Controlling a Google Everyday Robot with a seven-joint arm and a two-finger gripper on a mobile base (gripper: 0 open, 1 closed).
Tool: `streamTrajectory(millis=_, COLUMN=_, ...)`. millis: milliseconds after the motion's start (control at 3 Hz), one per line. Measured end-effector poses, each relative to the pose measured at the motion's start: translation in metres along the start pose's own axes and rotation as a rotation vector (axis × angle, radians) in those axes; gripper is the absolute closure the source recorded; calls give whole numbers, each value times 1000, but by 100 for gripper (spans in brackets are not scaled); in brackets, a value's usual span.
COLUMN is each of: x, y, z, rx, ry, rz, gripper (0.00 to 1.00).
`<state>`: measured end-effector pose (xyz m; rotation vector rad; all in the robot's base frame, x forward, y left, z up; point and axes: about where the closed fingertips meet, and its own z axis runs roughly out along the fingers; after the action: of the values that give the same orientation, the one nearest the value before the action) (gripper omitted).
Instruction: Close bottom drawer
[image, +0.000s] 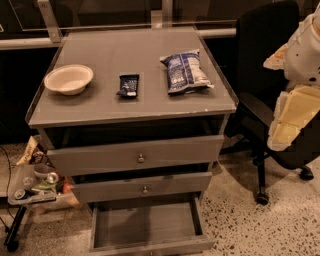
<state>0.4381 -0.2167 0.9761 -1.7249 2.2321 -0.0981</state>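
The bottom drawer (147, 225) is a wide, shallow grey tray with a plain flat front panel. It stands pulled far out at the foot of the grey cabinet (125, 107), and its inside is bare. My gripper (286, 125) is at the right edge of the view, at the end of the white and cream arm, in front of the office chair. It is well to the right of the drawer, higher than it, and apart from it.
Above are two grey drawers with round metal knobs, the upper (135, 155) and the middle (142, 186), both slightly out. The cabinet top holds a cream bowl (68, 78), a dark snack bar (128, 85) and a blue chip bag (185, 70). A black office chair (265, 45) stands on the right and a trash-filled tray (35, 187) on the left.
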Motion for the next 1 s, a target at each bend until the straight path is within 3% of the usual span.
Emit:
streamTrajectory(millis=333, x=0, y=0, z=0, rx=0, ry=0, rz=0, gripper=0)
streamTrajectory(millis=1000, x=0, y=0, z=0, rx=0, ry=0, rz=0, gripper=42)
